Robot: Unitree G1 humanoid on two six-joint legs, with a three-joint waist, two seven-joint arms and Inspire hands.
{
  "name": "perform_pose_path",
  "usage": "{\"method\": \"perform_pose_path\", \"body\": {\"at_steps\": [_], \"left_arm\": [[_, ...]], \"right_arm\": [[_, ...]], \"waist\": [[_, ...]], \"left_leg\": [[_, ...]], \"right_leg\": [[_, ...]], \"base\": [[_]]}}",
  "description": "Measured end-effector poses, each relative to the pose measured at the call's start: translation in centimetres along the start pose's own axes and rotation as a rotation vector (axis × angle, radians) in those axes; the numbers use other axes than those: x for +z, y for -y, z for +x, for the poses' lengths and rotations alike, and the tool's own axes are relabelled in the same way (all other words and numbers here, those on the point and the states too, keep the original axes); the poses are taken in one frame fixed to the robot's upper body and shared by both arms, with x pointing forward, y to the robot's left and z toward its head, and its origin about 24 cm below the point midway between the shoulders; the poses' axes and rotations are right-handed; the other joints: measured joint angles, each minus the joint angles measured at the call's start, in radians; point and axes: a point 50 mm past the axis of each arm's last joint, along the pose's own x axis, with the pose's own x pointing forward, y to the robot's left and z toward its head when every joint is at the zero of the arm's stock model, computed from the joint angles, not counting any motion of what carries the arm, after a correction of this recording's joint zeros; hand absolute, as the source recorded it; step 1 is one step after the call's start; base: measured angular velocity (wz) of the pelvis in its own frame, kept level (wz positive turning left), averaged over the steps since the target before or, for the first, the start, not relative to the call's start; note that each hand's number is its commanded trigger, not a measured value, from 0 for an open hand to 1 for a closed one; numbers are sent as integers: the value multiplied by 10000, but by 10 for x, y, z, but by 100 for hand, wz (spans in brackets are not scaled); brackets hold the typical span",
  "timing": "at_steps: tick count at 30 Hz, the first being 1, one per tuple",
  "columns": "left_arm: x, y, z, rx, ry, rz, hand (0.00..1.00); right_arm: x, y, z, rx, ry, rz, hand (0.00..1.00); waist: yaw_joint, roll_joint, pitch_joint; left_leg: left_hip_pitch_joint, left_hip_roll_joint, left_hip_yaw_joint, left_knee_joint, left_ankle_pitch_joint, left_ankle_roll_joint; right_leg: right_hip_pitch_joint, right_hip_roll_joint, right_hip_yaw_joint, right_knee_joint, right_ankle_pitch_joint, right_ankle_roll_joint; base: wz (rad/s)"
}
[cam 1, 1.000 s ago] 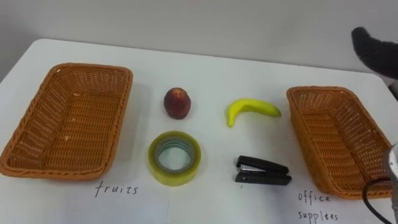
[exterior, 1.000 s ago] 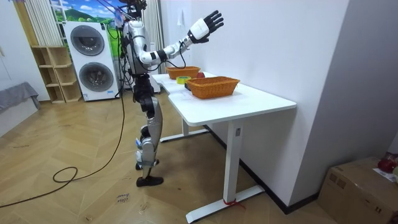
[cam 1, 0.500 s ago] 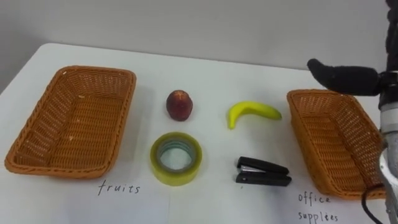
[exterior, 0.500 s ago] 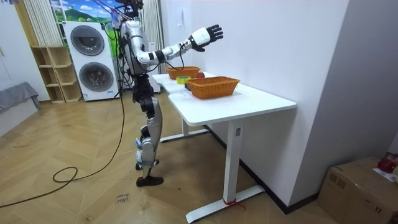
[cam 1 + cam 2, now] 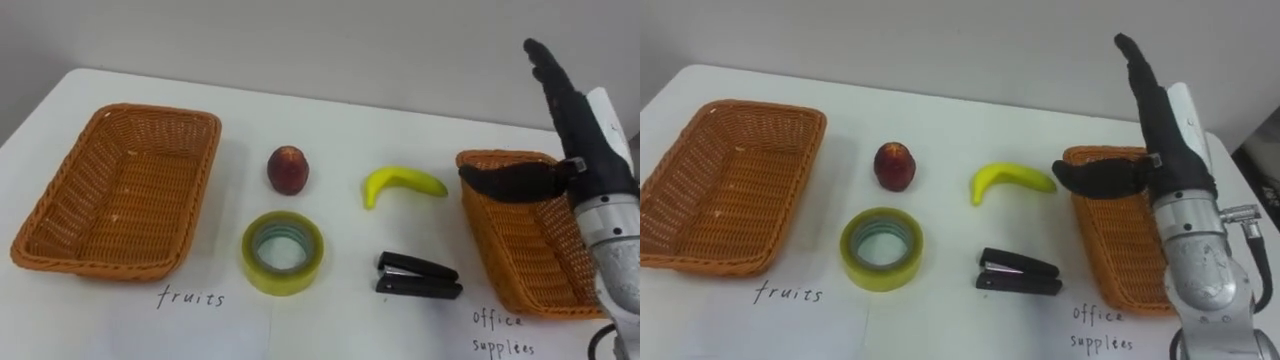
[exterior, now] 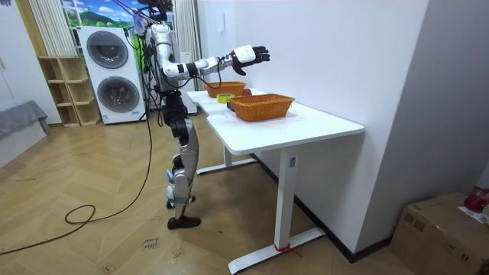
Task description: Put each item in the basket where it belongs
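On the white table [image 5: 330, 110] a red apple [image 5: 287, 169], a yellow banana [image 5: 402, 183], a roll of yellow-green tape [image 5: 283, 252] and a black stapler [image 5: 418, 276] lie between two wicker baskets. The left basket [image 5: 45, 235] has "fruits" written below it, and the right basket [image 5: 520, 275] has "office supplies". Both baskets hold nothing. My right hand [image 5: 570, 130] hangs open above the right basket, fingers straight, thumb pointing left toward the banana, holding nothing. In the room view that hand [image 6: 250, 54] is stretched out over the table.
A wall rises just behind the table's far edge. In the room view I stand at the table's long side, with washing machines [image 6: 111, 76] and a shelf [image 6: 63, 90] behind me.
My right hand has come down from high at the right and moved in over the right basket. The table's things have stayed in place.
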Motion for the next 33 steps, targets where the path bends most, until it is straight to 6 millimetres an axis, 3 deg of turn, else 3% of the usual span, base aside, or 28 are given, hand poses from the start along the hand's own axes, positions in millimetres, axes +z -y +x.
{"method": "perform_pose_path", "body": {"at_steps": [15, 22, 33], "left_arm": [[7, -9, 3, 212, 169, 63, 0], [10, -12, 4, 260, 256, 130, 0], [18, -18, 6, 228, 504, 122, 0]], "right_arm": [[-6, -20, -1, 1695, -283, -24, 0], [-6, -25, -2, 2560, -292, -276, 0], [-7, -29, -4, 3677, -310, -364, 0]], "waist": [[35, 13, 38], [60, 44, 146], [265, -58, 86]], "left_leg": [[-157, -9, -112, 64, 2, -2], [-180, -1, -93, -9, 1, -3], [-217, -3, -79, 37, 2, -3]], "right_leg": [[-116, 6, 78, -12, 0, 0], [-152, 32, 174, -11, 0, 0], [-198, 25, 189, -10, 1, 0]], "base": [[2], [0], [0]]}}
